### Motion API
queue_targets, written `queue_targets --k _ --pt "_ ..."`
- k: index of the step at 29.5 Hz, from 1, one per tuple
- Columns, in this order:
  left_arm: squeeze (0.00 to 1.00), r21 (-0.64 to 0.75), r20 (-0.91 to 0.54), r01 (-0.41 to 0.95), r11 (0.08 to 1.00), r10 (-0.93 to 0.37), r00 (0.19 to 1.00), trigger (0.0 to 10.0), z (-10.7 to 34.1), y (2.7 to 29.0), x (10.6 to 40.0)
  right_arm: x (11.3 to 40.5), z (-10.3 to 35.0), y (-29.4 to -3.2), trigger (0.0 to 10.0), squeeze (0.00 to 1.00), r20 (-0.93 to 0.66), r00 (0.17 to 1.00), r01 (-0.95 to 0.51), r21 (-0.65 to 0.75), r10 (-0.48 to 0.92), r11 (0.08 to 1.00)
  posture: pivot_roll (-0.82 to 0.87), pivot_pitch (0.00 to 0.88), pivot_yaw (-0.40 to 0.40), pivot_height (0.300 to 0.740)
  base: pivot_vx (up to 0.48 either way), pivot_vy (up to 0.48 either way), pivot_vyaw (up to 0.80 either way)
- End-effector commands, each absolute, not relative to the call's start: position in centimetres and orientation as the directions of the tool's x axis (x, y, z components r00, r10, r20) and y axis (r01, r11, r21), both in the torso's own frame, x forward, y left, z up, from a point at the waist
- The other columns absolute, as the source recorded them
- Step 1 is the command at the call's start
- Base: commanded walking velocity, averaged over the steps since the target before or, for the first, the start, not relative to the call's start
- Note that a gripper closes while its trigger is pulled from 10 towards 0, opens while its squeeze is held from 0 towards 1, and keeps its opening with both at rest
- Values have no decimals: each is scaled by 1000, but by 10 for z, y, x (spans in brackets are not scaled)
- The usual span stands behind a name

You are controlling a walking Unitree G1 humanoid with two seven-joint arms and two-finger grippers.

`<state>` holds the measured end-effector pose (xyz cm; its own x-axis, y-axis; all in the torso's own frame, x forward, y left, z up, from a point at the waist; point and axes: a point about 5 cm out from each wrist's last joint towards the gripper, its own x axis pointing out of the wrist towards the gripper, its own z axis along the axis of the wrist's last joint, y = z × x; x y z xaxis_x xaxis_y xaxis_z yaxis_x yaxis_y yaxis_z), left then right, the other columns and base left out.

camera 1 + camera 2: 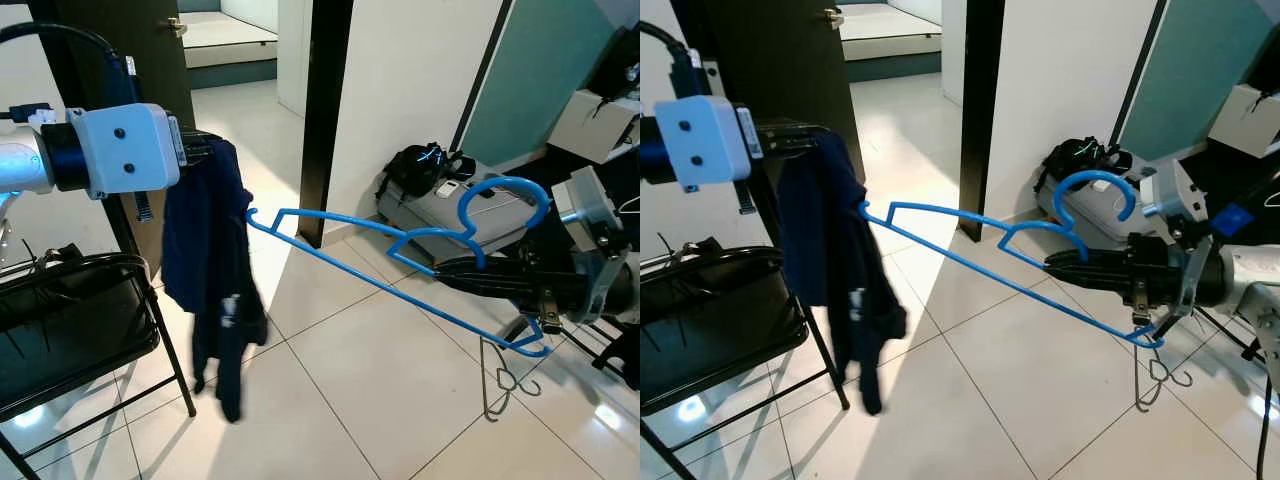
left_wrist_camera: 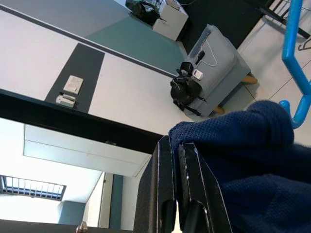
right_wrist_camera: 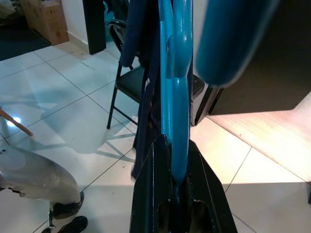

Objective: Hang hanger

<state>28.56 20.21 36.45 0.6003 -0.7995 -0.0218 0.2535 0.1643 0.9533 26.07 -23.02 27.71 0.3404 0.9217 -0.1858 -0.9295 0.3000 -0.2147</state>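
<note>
Right gripper (image 1: 1065,265): jaws pinching blue hanger (image 1: 980,250) near its hook, held level above tiled floor (image 1: 1020,390).
Hanger tip: touching navy garment (image 1: 835,260).
Left gripper (image 2: 177,160): jaws pressed together on garment, beside folding chair (image 1: 70,320).

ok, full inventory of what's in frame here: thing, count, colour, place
hanger: 1, blue, held level in the right gripper, its far tip touching the garment
garment: 1, dark navy, hanging from the left gripper beside the folding chair
folding chair: 1, black, on the robot's left
wire hanger: 1, grey, on the floor tiles low on the right
footstool: 1, grey, standing against the white wall
bag: 1, black, on the footstool
door frame: 1, black, centre back
box: 1, white, upper right
left gripper: fingers shut on the garment
right gripper: fingers shut on the hanger
</note>
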Motion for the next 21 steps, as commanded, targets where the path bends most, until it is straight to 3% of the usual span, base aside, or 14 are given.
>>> queue_targets --k 1,12,21 --pt "0 960 -6 234 156 -820 573 10000 370 197 283 262 280 -227 10000 0 -177 331 -929 -234 927 287 41 0 -25 740 0 0 0" --pt "0 961 8 230 156 -842 539 10000 373 192 280 270 282 -225 10000 0 -178 390 -897 -295 904 329 44 0 -30 740 0 0 0" --pt "0 961 6 246 128 -897 442 10000 376 169 272 275 280 -215 10000 0 -157 383 -893 -316 910 322 44 0 -32 740 0 0 0"
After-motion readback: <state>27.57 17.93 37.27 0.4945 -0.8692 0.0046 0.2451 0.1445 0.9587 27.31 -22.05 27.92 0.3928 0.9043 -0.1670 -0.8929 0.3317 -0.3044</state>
